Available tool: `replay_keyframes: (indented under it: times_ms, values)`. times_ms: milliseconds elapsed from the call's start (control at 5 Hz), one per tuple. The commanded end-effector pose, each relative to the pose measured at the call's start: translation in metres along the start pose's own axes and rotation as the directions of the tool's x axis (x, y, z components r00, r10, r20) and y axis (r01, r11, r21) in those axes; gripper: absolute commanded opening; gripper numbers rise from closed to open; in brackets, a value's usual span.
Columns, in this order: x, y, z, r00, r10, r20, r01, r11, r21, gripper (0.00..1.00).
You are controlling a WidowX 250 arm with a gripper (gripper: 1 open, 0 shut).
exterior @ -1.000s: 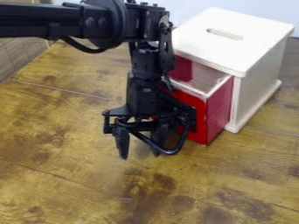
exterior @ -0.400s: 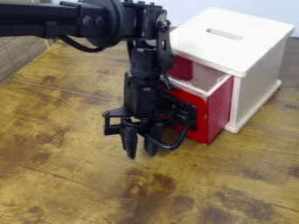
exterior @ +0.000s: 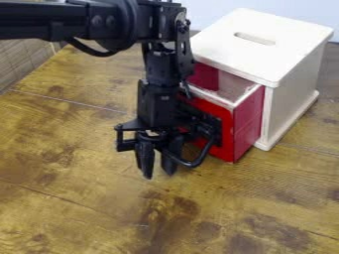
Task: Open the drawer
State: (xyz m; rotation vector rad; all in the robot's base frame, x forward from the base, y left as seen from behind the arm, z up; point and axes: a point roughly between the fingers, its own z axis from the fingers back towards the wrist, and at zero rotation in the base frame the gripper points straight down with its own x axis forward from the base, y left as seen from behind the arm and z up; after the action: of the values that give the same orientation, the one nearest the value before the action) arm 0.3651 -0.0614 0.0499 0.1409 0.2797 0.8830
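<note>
Since the earlier frame the jaws have pinched in a fair bit, going from spread wide to nearly together, and the wrist looks like it twisted a touch, but the arm (exterior: 113, 22) itself hasn't really gone anywhere. Right now the gripper (exterior: 158, 165) points steeply down at the bench (exterior: 66, 198), fingertips hovering just above the wood grain, and the jaws look empty, in front of the black loop handle (exterior: 199, 154), which curls out from under them on the right. I can't see the space between the jaws that clearly since everything there is black on black, so take that with a grain of salt. That handle belongs to the drawer (exterior: 239, 129), the one with the red front and pale top edges, and it's already sticking partway out of the cream box (exterior: 284, 60) toward the gripper, enough that you can see down into its open top. The box sits at the back right of the bench, with a slot (exterior: 255, 39) cut in its top.
</note>
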Motion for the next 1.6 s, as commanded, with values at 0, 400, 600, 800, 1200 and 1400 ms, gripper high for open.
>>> replay_keyframes:
  times_ms: [0,400,600,800,1200,1400]
  values:
    - [0.017,-0.002,0.027,0.993,0.112,0.018,-0.110,0.990,-0.092,0.00]
    - [0.007,-0.008,0.024,0.979,0.202,-0.013,-0.202,0.975,-0.098,0.00]
    - [0.001,-0.007,0.023,0.964,0.263,-0.030,-0.265,0.959,-0.102,0.00]
    - [-0.006,-0.004,0.020,0.966,0.256,-0.022,-0.257,0.962,-0.095,0.00]
    - [-0.021,0.002,0.018,0.971,0.238,-0.007,-0.238,0.968,-0.083,0.00]
    - [-0.027,-0.002,0.019,0.973,0.232,-0.007,-0.232,0.970,-0.076,0.00]
